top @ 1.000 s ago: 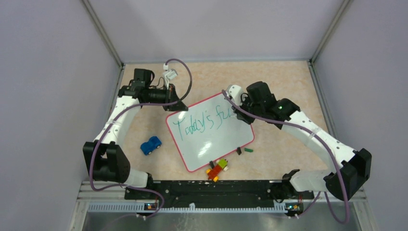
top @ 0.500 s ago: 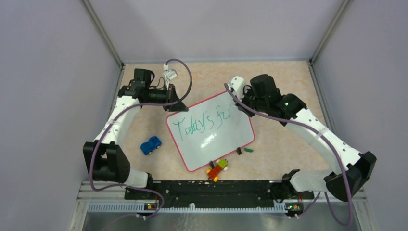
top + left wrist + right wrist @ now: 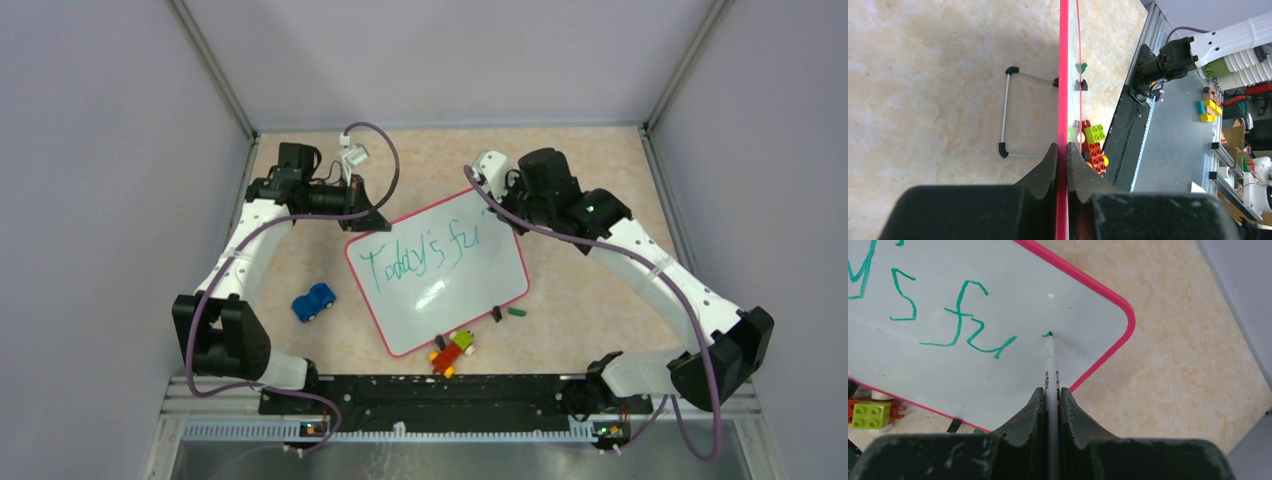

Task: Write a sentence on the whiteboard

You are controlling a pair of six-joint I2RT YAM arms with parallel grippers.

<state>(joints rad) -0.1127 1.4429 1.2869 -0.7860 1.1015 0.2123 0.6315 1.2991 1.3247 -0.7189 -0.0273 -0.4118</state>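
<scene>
The whiteboard (image 3: pixel 440 290), white with a red-pink rim, lies tilted on the table's middle. Green lettering (image 3: pixel 418 255) on it reads "Today's fu"; the right wrist view shows "s fu" (image 3: pixel 963 320). My left gripper (image 3: pixel 368 218) is shut on the board's far left rim, seen edge-on (image 3: pixel 1063 75) between the fingers in the left wrist view. My right gripper (image 3: pixel 503 212) is shut on a white marker (image 3: pixel 1050 365). Its green tip (image 3: pixel 1048 334) touches the board just right of the "u", near the far right corner.
A blue toy car (image 3: pixel 314 301) sits left of the board. A red, green and yellow brick toy (image 3: pixel 453 350) lies at the board's near edge, also seen in the left wrist view (image 3: pixel 1094 145). A small green piece (image 3: pixel 516 312) and black piece (image 3: pixel 496 313) lie nearby. A wire stand (image 3: pixel 1013 112) props the board.
My right gripper has moved up and toward the far side of the board. The marker tip now rests at a new spot right of the "u". The left arm has not moved.
</scene>
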